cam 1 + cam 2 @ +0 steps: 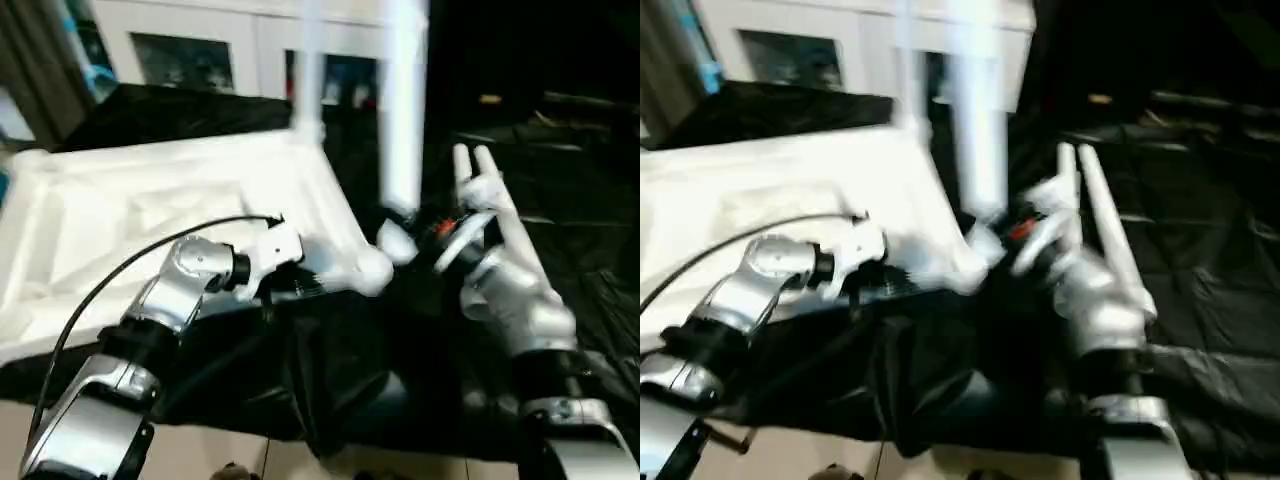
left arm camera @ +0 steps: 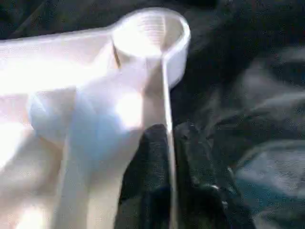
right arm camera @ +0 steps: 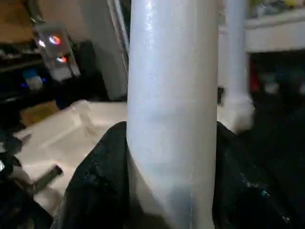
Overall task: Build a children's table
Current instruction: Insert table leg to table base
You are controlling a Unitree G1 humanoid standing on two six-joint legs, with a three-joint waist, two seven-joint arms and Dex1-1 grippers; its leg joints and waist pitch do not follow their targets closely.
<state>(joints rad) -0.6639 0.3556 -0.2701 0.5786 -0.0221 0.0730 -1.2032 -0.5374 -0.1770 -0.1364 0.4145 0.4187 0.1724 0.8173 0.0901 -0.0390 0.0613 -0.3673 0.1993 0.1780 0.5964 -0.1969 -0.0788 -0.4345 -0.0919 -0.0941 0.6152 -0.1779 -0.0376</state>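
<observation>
I am pinching the rim of the upturned tabletop (image 1: 150,215) with my left pincer (image 2: 167,143), just beside its near corner socket (image 2: 150,33), which is standing empty. My right pincer (image 3: 171,191) is gripping a leg (image 1: 402,110) upright close by that socket, while another leg (image 1: 310,70) is already standing in the far corner. Two more legs (image 1: 500,215) are lying on the black cloth (image 1: 580,200), so I judge most of the fitting remains.

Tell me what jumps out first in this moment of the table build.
The white leg stands upright in the right gripper, just off the tabletop's near corner socket. The upturned tabletop lies on black cloth, the left gripper clamping its rim. Two more legs lie at right.
</observation>
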